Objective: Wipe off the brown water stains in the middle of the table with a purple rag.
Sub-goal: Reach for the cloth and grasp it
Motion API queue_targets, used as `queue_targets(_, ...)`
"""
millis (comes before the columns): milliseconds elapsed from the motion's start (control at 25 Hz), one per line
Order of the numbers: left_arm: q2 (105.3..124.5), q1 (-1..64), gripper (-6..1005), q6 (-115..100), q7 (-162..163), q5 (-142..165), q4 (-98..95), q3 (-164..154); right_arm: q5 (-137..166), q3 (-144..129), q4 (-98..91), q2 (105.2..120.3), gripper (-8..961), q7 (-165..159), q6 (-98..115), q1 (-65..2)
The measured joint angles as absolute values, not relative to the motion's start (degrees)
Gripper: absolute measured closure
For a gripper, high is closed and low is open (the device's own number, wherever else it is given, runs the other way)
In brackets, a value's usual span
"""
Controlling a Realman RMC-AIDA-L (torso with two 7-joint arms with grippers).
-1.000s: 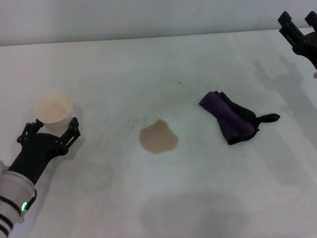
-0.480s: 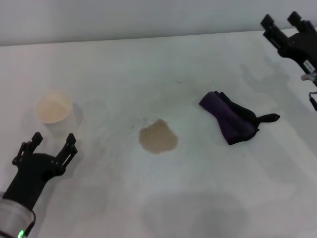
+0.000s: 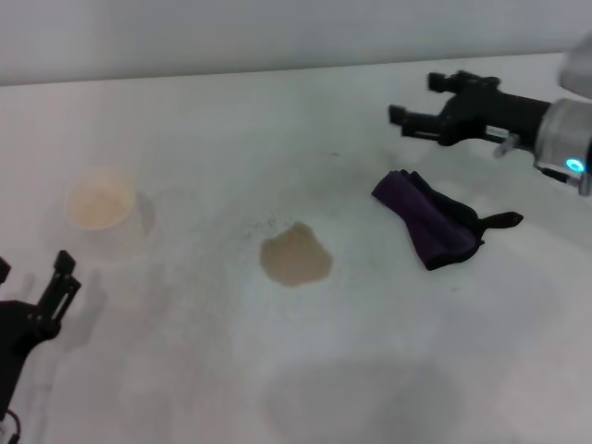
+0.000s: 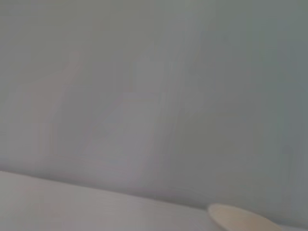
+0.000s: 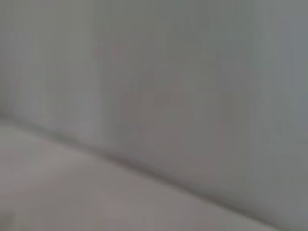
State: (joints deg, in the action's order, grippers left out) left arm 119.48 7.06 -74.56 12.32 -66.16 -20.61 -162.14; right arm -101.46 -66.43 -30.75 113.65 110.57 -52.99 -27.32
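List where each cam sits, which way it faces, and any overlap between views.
Head: above, looking forward and down at the table, brown water stains, purple rag; left claw and right claw show, both open.
Left wrist: faces the wall; no fingers shown; shares the paper cup with head.
Right wrist: faces the wall and table edge; no fingers shown.

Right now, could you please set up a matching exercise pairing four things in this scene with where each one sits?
Things:
1. purple rag
2. brown water stains
3. paper cup
4. right gripper

Places:
A. middle of the table
B. far left of the table
C. in the air, above and just behind the rag
D. lying right of the stains

Pairs: 1-D, 2-A, 3-B, 4-C
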Motion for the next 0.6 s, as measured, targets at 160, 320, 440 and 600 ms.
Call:
queue_targets(160, 119.41, 7.7, 114, -74.7, 12.5, -69.5, -20.5, -162.2, -81.3, -70.1, -45.4, 114.40, 86, 93.6, -51.9, -26.2)
queue_targets(320, 119.34, 8.9, 114, -74.9, 12.6, -71.5, -20.1, -162.2, -63.1, -71.7, -58.3, 115.48, 85, 77.4, -54.1, -23.5)
queue_targets(440, 119.33, 9.5, 113, -75.1, 12.6, -72.8, -19.4, -162.2, -52.7, -73.5, -65.7, 115.16, 96, 62.6, -56.7, -22.0)
queue_targets(600, 119.36, 10.3, 113, -75.4, 12.6, -74.9, -18.9, -162.2, -45.3, -75.1, -72.8, 115.16, 104, 52.4, -64.3, -20.5)
